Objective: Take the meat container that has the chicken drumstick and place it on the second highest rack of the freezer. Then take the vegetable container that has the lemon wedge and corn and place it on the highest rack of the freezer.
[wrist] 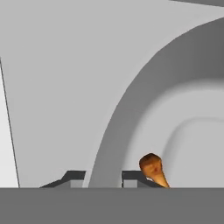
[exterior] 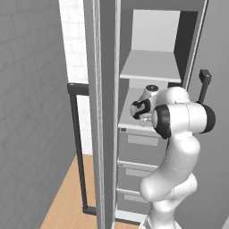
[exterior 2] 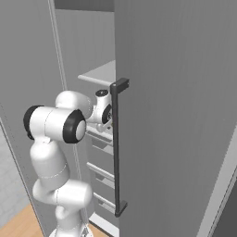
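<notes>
**Tub on the second rack, grip letting go**

You are at the end of the first half of the task, by my reading. The gripper (wrist: pixel 103 178) sits over the thick rim of the tub (wrist: pixel 131 118), one finger tip on each side of it. The fingers (wrist: pixel 72 177) stand only a little apart; whether they have let go of the rim or are pinching it, you cannot tell from here. The drumstick (wrist: pixel 153 168) lies inside the tub, just beside the inner finger.

In the left base view the arm reaches into the freezer (exterior: pixel 152 112), with the hand at the level of the second rack (exterior: pixel 129 114), under the top rack (exterior: pixel 150 67). So the tub looks to be set where it belongs.

Your next move, as I judge it: spread the fingers clear of the rim, then draw straight back out. Lift little, since the top rack hangs close above.

The racks are flat, pale and bare where visible. The freezer is narrow, with drawers (exterior: pixel 138 143) below. An open door with a black handle (exterior 2: pixel 115 148) stands close on the right, so keep the elbow tucked as you back out. Then the corn tray awaits.
</notes>
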Robot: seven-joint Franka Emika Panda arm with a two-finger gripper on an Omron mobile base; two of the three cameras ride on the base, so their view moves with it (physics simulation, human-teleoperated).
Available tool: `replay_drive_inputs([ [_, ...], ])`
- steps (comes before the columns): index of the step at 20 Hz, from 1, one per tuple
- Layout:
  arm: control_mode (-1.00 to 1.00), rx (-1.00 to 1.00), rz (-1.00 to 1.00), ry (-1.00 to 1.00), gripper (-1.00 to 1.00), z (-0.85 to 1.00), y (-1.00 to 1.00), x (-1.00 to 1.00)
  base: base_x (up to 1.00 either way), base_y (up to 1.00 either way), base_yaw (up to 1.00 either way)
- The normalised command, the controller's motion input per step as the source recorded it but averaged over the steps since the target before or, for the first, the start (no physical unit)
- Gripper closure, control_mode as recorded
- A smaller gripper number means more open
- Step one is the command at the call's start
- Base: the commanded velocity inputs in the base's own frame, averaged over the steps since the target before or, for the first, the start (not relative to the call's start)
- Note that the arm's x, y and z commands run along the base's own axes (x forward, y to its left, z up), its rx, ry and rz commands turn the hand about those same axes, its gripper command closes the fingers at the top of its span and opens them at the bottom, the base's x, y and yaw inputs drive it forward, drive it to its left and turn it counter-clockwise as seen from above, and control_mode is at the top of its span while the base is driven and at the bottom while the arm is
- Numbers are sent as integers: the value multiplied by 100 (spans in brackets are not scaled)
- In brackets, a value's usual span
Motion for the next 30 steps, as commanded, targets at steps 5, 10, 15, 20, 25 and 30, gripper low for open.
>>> replay_drive_inputs([
  [5,-100,0,0,0,-100,-11,0,3,0,0,0],
  [10,-100,0,0,0,-100,-1,-4,0,0,0,0],
  [15,-100,5,7,0,-100,1,-1,-23,0,0,0],
  [20,-100,1,14,-12,-100,12,0,-44,0,0,0],
  [25,-100,0,15,-13,-100,30,4,-38,0,0,0],
  [30,-100,0,8,-2,-100,48,21,-45,0,0,0],
])
